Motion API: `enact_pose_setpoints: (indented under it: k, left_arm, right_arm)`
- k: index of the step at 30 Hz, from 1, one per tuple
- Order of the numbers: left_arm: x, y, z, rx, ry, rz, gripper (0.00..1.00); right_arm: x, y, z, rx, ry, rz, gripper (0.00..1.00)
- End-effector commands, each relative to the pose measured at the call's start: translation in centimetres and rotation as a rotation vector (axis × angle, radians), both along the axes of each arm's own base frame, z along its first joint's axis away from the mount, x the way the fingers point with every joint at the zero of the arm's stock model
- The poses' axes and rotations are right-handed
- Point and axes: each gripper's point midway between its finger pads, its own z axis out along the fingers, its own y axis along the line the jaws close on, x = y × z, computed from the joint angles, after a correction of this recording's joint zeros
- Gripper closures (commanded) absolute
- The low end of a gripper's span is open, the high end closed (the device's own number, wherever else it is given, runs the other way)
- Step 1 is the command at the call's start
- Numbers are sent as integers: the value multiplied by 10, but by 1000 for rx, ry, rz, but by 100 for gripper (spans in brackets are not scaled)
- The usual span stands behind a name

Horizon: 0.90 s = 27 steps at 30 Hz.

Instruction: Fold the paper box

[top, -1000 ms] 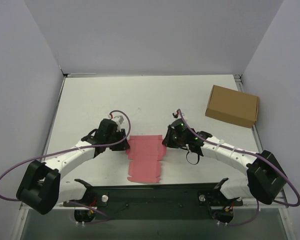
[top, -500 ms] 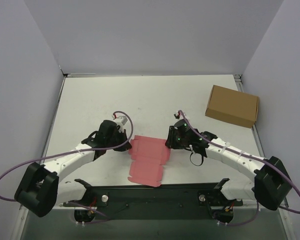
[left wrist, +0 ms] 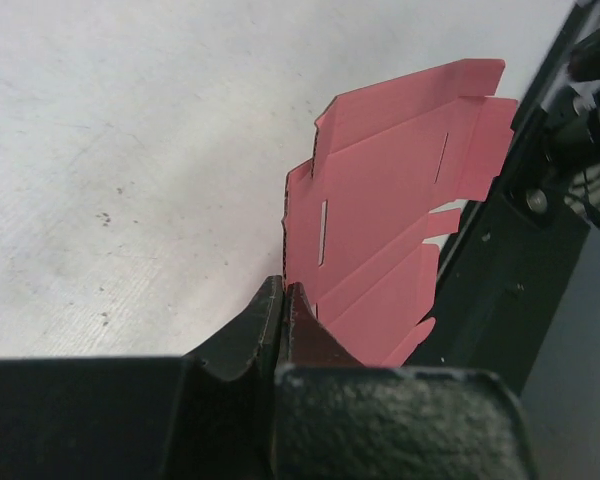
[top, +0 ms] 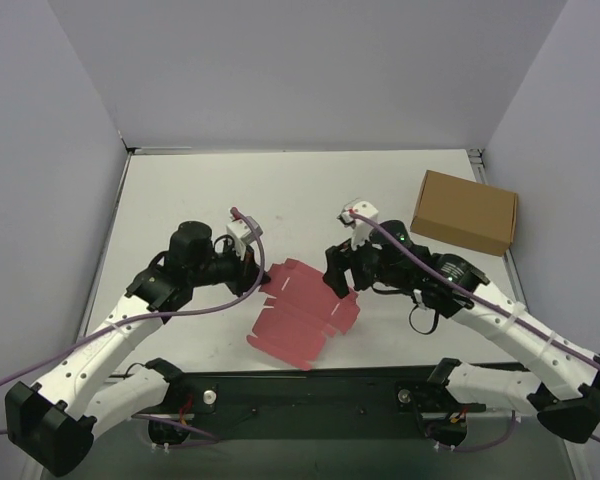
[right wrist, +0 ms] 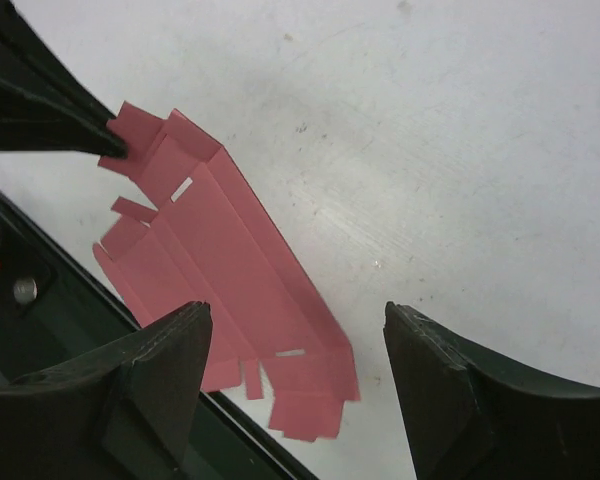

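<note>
Left pincer (left wrist: 283, 296) is clenched on the paper box (top: 300, 315), its two black, grainy fingers pressed together on a small tab at the sheet's left edge. The paper box is a flat, die-cut sheet of thin pink-red card, smooth and matte, with narrow slots, crease lines and short squared tabs along its edges. It is held up in the air above the front middle of the table (top: 280, 190), between the two arms and turned at a slant. Its near corner reaches as far as the black rail (top: 310, 392) at the table's front edge. In the left wrist view the sheet is tilted above the surface rather than lying flat, and one long panel along its far side is bent up along a crease. The table is white and dull, faintly speckled with small dark marks. Right pincer (right wrist: 295, 318) is released, its blunt black fingers spread wide over the right end of the sheet; whether either finger touches the card cannot be told. Well apart, toward the far right of the table, sits a closed brown cardboard box (top: 465, 212) with plain rectangular faces.
</note>
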Motion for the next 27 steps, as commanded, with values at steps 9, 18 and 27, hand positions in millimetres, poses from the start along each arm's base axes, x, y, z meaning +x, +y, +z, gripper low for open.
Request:
enact_pose_setpoints:
  k: [9,18,27]
  left_arm:
    - [-32,-13,15,-98,-59,-282,100]
    - [-27,-9,14,-102,-63,-259,100]
    - [-25,-9,11,-99,-55,-250,100]
  right_arm:
    - [-18,15,-37,-280,66,234,40]
    - [-29,26,-42,-249,118,300,57]
    - [-30,33,-41,-225,127,311,85]
